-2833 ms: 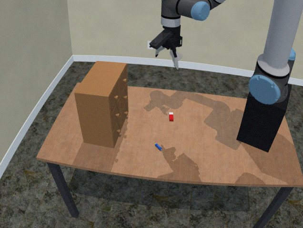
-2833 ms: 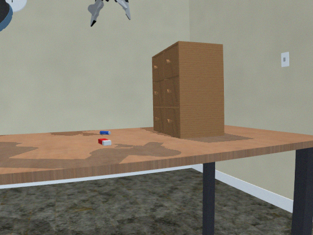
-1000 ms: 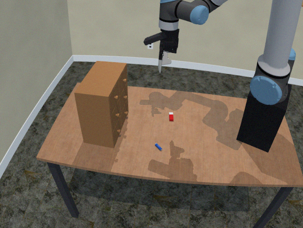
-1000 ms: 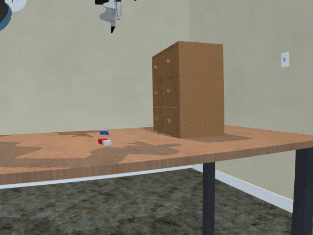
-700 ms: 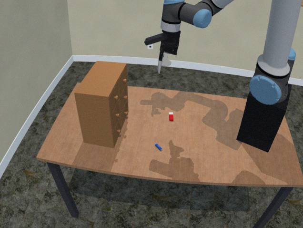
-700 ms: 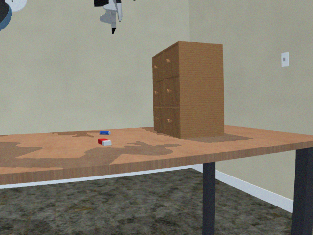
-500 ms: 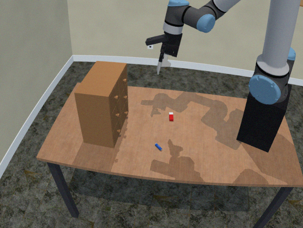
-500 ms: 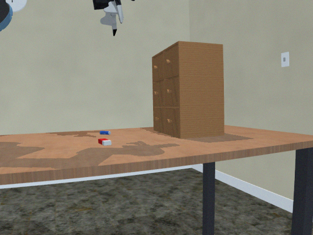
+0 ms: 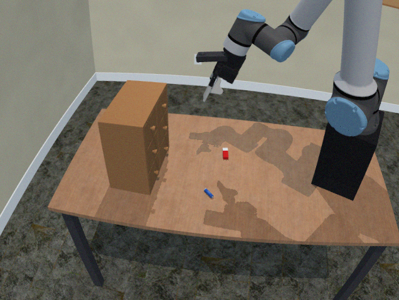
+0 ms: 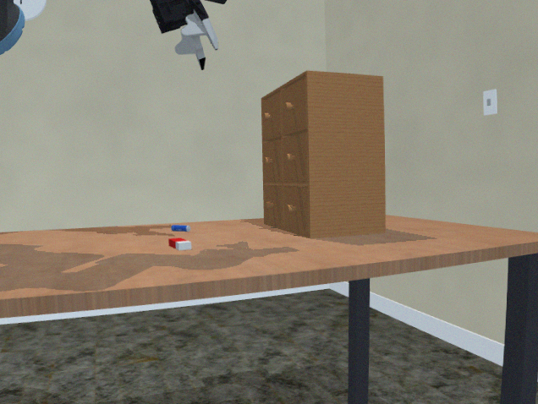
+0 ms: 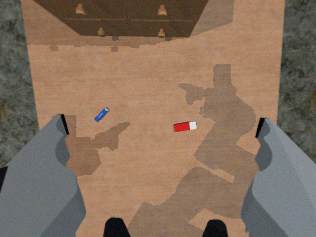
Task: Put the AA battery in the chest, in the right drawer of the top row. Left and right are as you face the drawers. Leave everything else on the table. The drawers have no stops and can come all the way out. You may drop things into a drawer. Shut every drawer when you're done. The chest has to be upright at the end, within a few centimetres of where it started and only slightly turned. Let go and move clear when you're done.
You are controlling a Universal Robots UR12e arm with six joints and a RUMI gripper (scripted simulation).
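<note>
Chest [image 9: 128,135] stands upright on the left part of the table [image 9: 290,225], drawer fronts facing the arm's base. In the exterior view the front shows two columns and three rows of drawers, each with one small knob; all fronts sit flush, every drawer shut. Contents not visible from any view. Top-row right drawer [image 10: 295,111] is closed.

AA battery [image 9: 208,192]: blue body with a pale end cap, lying flat on the table top in front of the chest, well apart from it, nearer the table's front edge. No print legible on it. In the wrist view it [image 11: 102,114] lies at an angle, left of centre.

Second loose item: small red block with a white end [image 9: 225,153], flat on the table, well apart from the battery and farther back. No lettering readable.

Gripper [image 9: 211,88] hangs high above the table's rear edge, right of the chest top, tilted down. Fingers spread fully, nothing between them; in the wrist view both grey fingers frame the table with open space in the middle.

White wall socket plate [image 10: 489,101] on the wall behind the chest, no markings legible
</note>
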